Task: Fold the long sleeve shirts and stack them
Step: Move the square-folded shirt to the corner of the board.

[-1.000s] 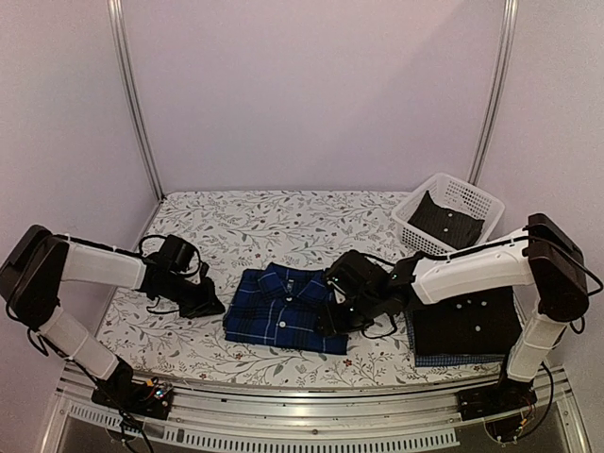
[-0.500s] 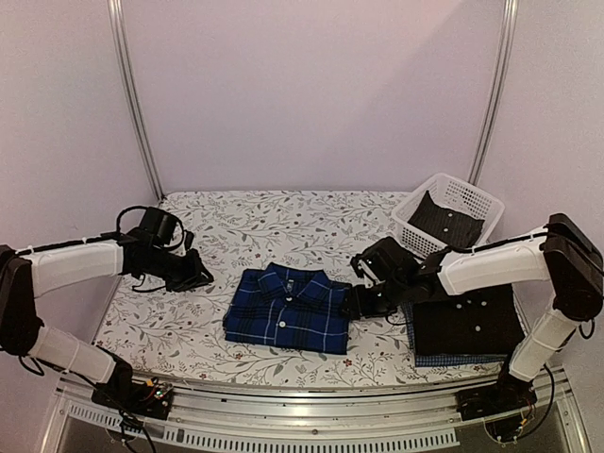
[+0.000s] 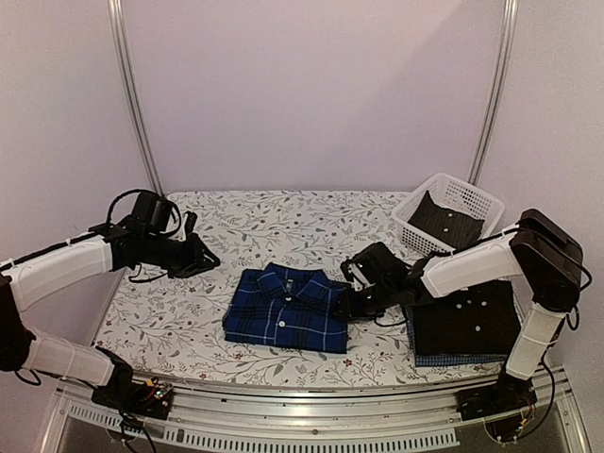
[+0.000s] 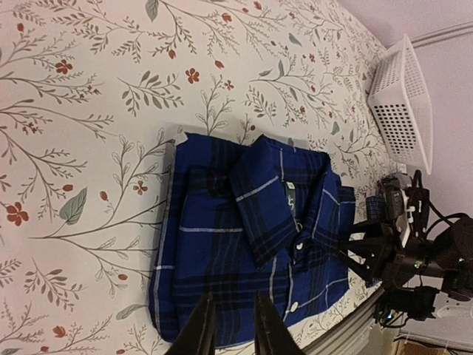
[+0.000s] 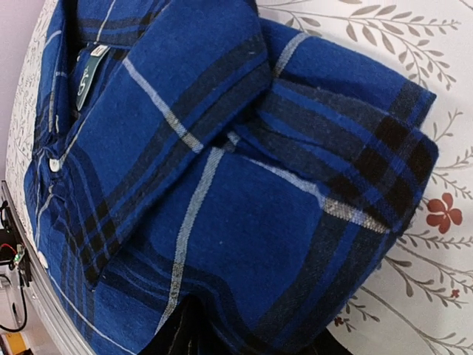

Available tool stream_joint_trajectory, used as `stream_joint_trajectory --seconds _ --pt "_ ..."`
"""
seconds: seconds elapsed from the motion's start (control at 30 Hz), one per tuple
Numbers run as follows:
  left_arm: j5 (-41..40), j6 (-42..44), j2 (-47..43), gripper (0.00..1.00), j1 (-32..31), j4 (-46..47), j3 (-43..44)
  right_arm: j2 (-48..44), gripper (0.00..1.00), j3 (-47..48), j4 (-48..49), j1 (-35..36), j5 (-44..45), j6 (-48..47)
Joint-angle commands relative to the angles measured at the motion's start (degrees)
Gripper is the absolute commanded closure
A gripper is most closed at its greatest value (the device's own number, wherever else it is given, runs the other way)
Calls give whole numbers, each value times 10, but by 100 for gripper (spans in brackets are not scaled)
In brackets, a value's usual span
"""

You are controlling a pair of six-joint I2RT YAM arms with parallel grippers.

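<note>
The dark blue plaid shirt [image 3: 286, 309] lies folded in the middle of the table, collar up, also seen in the left wrist view [image 4: 251, 229]. My right gripper [image 3: 351, 300] is at its right edge; in the right wrist view the plaid cloth [image 5: 244, 222] fills the gap between the jaws of the right gripper [image 5: 255, 337]. My left gripper [image 3: 203, 257] hovers left of the shirt, its fingers [image 4: 199, 329] slightly apart with nothing between them. The black shirt [image 3: 467, 321] lies folded on the fine blue check shirt [image 3: 453, 360] at the right.
A white lattice basket [image 3: 472, 196] stands at the back right with a dark garment inside. The table carries a floral cloth [image 3: 274, 226]. A metal rail [image 3: 283, 415] runs along the near edge, and two upright poles stand at the back.
My left gripper lifted up and back from the shirt's left side and its jaws parted a little. My right gripper shifted to the shirt's right edge and narrowed onto the cloth.
</note>
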Motion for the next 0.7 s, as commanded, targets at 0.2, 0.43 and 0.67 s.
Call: stream_joint_trajectory --seconds 0.2,0.43,0.67 --pt "19 11 -26 81 -5 -10 26 115 67 114 24 20 -47 18" --pt "25 18 -43 81 -5 -17 43 184 67 209 39 64 -55 52" --pt "48 29 -43 81 -5 -6 63 249 67 297 62 89 -54 100"
